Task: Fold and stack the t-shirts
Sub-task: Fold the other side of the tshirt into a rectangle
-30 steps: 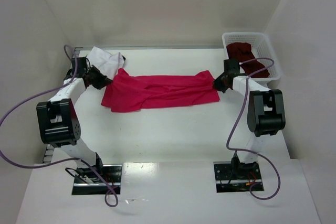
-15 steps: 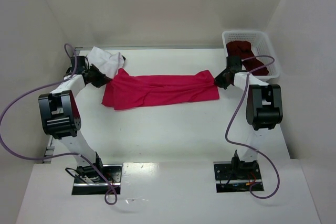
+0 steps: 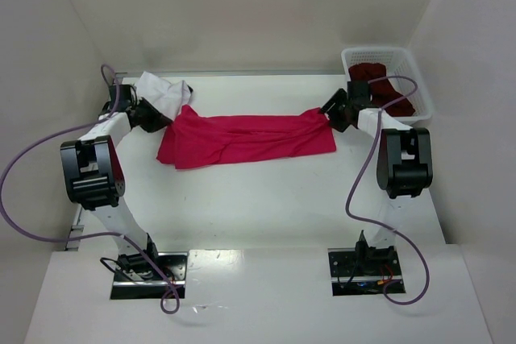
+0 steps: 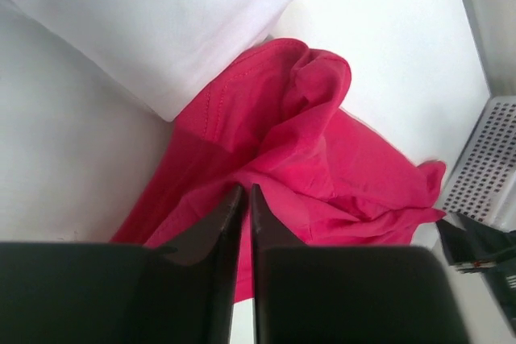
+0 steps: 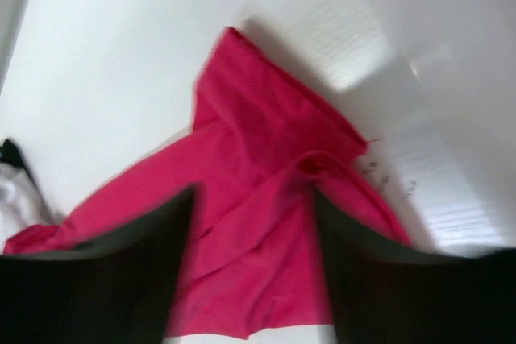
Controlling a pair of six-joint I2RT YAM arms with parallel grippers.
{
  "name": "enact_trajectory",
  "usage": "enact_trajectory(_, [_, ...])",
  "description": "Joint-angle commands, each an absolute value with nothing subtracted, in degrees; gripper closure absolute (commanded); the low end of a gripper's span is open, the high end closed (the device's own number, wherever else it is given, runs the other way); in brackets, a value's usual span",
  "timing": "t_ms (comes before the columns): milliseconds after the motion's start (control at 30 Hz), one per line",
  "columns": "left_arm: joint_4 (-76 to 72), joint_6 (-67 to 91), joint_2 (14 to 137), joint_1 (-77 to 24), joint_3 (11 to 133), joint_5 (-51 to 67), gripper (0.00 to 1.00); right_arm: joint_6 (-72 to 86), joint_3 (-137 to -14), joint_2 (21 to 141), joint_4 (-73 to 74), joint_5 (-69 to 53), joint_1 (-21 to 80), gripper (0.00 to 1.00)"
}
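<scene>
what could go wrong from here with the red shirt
The red shirt is bunched into ridges, not flat, so a fold now may set creases. Its left end lies against the white shirt, so tugging there might drag that along. The right gripper, jaws apart, sits close to the basket and could knock it.

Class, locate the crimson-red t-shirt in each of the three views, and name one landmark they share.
Top external: red t-shirt stretched left to right across the picture's middle.
Left wrist: red t-shirt fills the centre and lower right.
Right wrist: red t-shirt runs from upper centre to the bottom.
Shared landmark: white t-shirt: upper left in top, top in left wrist, probably right wrist's lower-left edge.
</scene>
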State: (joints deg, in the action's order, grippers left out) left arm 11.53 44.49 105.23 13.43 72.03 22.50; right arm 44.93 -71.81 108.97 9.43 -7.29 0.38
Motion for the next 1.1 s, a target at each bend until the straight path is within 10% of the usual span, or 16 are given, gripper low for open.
enact_trajectory(0, [10.8, 41.7, 102.9, 13.9, 75.4, 23.6, 0.78, 43.9, -73.0, 109.0, 10.7, -7.0, -0.3, 0.21])
enact_trajectory(100, [12.8, 39.0, 99.2, 13.9, 75.4, 21.0, 0.56, 43.2, -73.0, 105.8, 11.8, -7.6, 0.9, 0.02])
enact_trajectory(267, [15.9, 37.2, 92.2, 13.9, 73.5, 17.8, 0.2, 42.2, -73.0, 100.6, 11.3, -8.2, 4.6, 0.0])
enact_trajectory(567, [17.0, 36.6, 80.8, 12.7, 65.5, 21.9, 0.01, 32.3, -73.0, 99.8, 13.9, -10.4, 9.6, 0.0])
enact_trajectory(1067, [22.3, 29.4, 76.6, 11.7, 65.0, 32.3, 0.01, -1.4, -89.5, 109.2, 26.6, -8.5, 17.7, 0.0])
